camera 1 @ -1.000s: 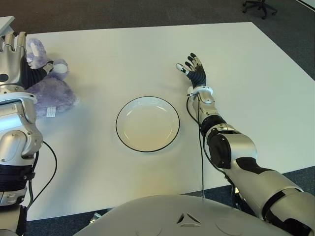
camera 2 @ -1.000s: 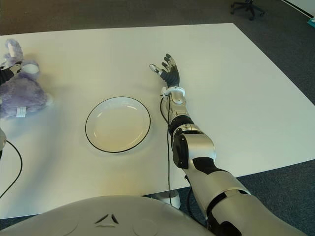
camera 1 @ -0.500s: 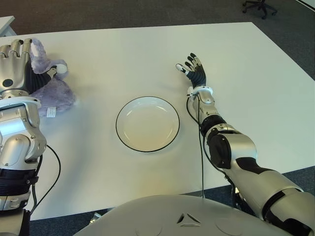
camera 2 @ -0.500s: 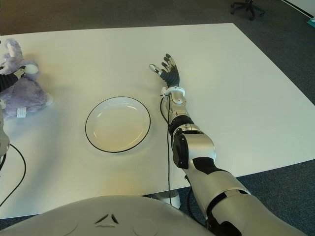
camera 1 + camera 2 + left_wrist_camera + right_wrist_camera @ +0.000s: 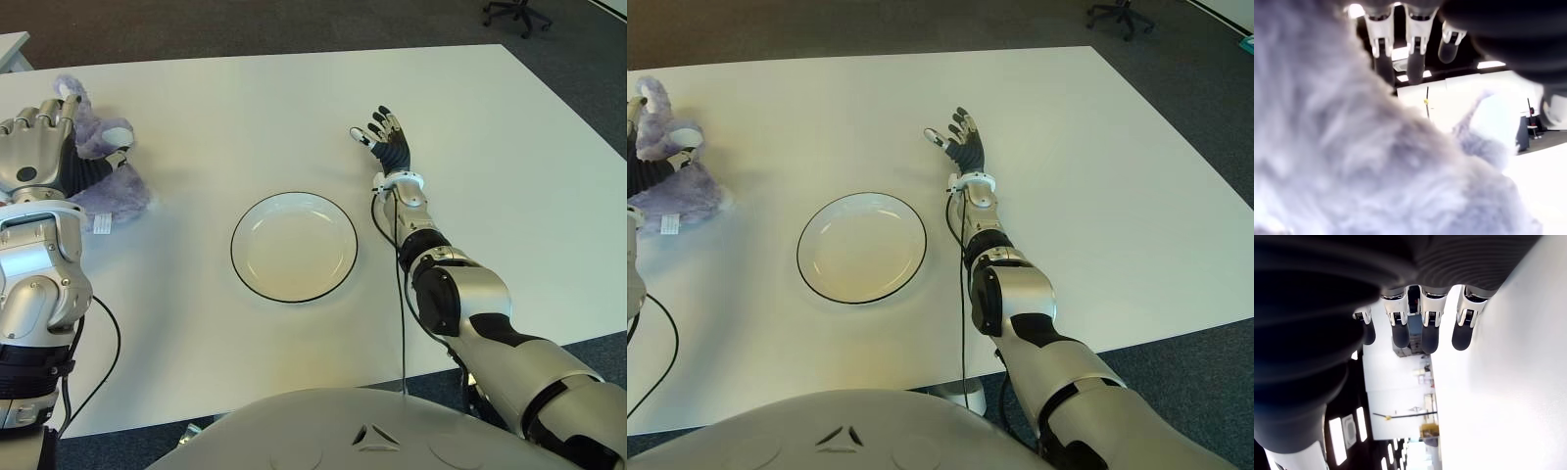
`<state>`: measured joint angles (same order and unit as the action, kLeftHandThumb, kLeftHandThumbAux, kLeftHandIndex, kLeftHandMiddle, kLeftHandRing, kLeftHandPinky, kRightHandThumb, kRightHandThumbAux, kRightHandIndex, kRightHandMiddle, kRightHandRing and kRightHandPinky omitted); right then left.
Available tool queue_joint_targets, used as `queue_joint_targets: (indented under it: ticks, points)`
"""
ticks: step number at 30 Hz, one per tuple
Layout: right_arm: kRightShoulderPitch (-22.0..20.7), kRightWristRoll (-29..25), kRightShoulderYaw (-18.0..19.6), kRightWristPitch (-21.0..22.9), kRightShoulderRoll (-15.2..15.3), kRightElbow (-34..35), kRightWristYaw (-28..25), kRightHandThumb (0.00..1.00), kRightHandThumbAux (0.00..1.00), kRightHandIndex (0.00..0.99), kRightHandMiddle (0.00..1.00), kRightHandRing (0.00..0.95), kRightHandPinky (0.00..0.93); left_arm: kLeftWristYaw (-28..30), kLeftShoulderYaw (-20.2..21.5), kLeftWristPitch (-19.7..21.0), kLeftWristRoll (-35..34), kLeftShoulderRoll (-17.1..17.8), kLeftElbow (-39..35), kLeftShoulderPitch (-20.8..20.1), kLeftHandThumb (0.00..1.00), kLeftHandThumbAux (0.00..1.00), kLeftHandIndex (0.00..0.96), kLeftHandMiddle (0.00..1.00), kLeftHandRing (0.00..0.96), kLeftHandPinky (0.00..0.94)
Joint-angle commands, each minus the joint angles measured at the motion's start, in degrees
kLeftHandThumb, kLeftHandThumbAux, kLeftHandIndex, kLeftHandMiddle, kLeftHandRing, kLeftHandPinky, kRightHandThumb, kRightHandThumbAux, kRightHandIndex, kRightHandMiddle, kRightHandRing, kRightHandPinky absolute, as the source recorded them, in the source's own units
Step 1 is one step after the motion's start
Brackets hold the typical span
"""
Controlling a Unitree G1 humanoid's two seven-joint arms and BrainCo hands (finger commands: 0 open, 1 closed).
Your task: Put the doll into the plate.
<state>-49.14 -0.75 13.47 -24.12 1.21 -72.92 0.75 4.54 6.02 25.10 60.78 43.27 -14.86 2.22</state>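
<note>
Since a second ago our left hand (image 5: 39, 152) has lowered onto the fluffy lilac plush doll (image 5: 110, 174), which has tipped a little so its ear now pokes up beyond our knuckles. We have our fingers (image 5: 1380, 36) open and nearly straight beside the doll's body near the far left corner of the large white rectangular surface (image 5: 245, 108); our left wrist view is filled with fur pressed right against the palm, fingertips reaching past it, so we are touching the doll but not gripping it yet. It is pale purple with a white muzzle and a small white tag at its near side, and it is still down on the surface, well apart from the plate.

We see the round white plate with a thin black rim (image 5: 294, 246) empty at the middle of the surface, nearer the front edge.

Our right hand (image 5: 386, 141) has not moved: it shows just beyond the plate's right side, fingers (image 5: 1429, 330) spread and straight, holding nothing, above bare surface.
</note>
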Motion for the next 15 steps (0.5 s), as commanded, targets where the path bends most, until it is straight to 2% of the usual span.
queue_joint_targets:
  ticks: [1,4,12,15]
  points:
    - [4.6,0.1,0.0,3.8,-0.6,-3.2,0.3,0.073,0.764,0.038,0.081,0.081,0.096,2.6,-0.2,-0.5,0.8,0.9,-0.6,1.5,0.169,0.271,0.070,0.172,0.205,0.227]
    - [4.6,0.1,0.0,3.9,-0.5,-3.2,0.4,0.078,0.760,0.037,0.081,0.081,0.104,3.4,-0.2,-0.3,1.3,0.7,-1.5,2.2,0.159,0.273,0.065,0.154,0.172,0.176]
    - [4.6,0.1,0.0,4.0,-0.4,-3.2,0.4,0.078,0.755,0.041,0.090,0.088,0.111,4.4,0.0,0.8,2.1,-0.6,-2.7,2.7,0.170,0.289,0.054,0.118,0.140,0.187]
    - [4.5,0.1,0.1,4.1,-0.4,-3.2,0.4,0.079,0.754,0.043,0.091,0.091,0.112,4.6,0.0,1.4,2.2,-1.0,-3.0,2.9,0.177,0.286,0.051,0.115,0.170,0.314]
